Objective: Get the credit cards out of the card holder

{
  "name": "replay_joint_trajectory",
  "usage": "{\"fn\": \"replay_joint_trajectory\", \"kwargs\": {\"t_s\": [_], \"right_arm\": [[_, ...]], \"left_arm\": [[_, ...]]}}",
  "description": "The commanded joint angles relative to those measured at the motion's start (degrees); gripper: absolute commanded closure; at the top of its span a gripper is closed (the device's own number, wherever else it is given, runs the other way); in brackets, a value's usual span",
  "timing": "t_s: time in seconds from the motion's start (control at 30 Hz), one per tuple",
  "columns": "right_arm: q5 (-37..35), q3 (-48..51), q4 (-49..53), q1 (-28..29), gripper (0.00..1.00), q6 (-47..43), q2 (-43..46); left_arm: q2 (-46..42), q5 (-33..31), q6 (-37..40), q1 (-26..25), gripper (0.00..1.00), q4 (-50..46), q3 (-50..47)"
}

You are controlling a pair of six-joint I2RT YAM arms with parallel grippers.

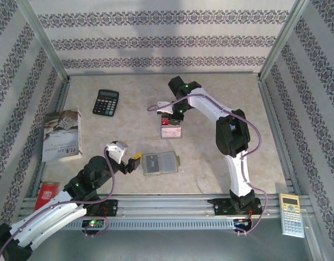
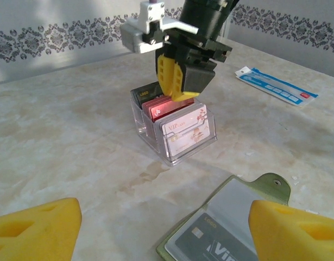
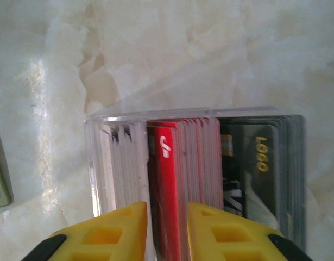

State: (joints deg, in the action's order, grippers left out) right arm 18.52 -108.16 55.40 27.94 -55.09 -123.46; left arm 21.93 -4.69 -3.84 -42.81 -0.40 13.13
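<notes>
The olive-green card holder (image 1: 160, 163) lies open on the table, and a dark grey credit card (image 2: 221, 244) shows in its clear pocket away from the snap tab (image 2: 275, 185). My left gripper (image 2: 164, 228) is open well above the table, gripping nothing. A clear tiered stand (image 2: 177, 147) holds pinkish-white, red and dark grey cards. My right gripper (image 3: 168, 217) points down into the middle tier, partly open at the red cards. From above, that gripper (image 1: 172, 120) sits over the stand (image 1: 171, 130).
A black calculator (image 1: 106, 101) is at the back left and a book (image 1: 62, 135) at the left. A blue-and-white packet (image 2: 275, 87) lies to the right of the stand. A pale calculator (image 1: 292, 213) rests on the front rail at right, a red item (image 1: 47, 191) at front left.
</notes>
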Motion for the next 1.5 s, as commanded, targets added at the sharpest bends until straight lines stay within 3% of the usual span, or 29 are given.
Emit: {"fn": "replay_joint_trajectory", "kwargs": {"t_s": [0.0,0.13,0.2,0.37,0.5,0.63,0.8,0.93,1.13,1.33,1.47], "right_arm": [[1.88,0.91,-1.08,-0.74,0.69,1.84,5.94],[3.42,3.13,-2.15,-0.86,0.64,6.08,11.73],[3.26,4.28,-3.11,-0.92,0.62,10.51,14.45],[-1.03,7.88,-5.75,-0.87,0.61,33.47,23.97],[-0.85,17.28,-9.09,-1.03,0.54,48.16,35.39],[3.77,29.42,-14.13,-1.75,0.41,60.7,46.98],[7.46,44.71,-17.92,-2.47,0.36,72.85,57.79],[10.68,57.55,-22.43,-2.5,0.33,80.3,63.13],[13.34,73.35,-33.01,-1.87,0.32,88.23,65.21],[14.74,80.15,-42.35,-0.3,0.33,90.8,61.12],[14.53,79.8,-43.57,1.04,0.33,90.22,58.33]], "left_arm": [[-0.05,-1.59,-2.36,-0.7,0.18,3.2,1.11],[-0.05,-3.8,-6.19,-0.7,0.16,1.41,1.44],[-0.03,-6.72,-11.71,-0.72,0.09,-1.18,2.09],[-0.95,-8.96,-25.79,-0.36,0.09,-8.26,2.98],[-1.42,-6.92,-36.1,0.88,0.11,-13.14,2.98],[-0.1,-2.62,-44.64,2.57,0.15,-21.17,4.92],[2.24,3.58,-52.43,3.29,0.19,-25.58,5.95],[6.01,11.91,-53.73,4.52,0.22,-20.58,4.95],[13.11,19.2,-53.3,6.72,0.25,-13.66,3.77],[23.72,28.3,-53.44,10.59,0.37,3.05,0.07],[30.84,31.09,-52.33,11.51,0.39,7.76,0.41]]}}
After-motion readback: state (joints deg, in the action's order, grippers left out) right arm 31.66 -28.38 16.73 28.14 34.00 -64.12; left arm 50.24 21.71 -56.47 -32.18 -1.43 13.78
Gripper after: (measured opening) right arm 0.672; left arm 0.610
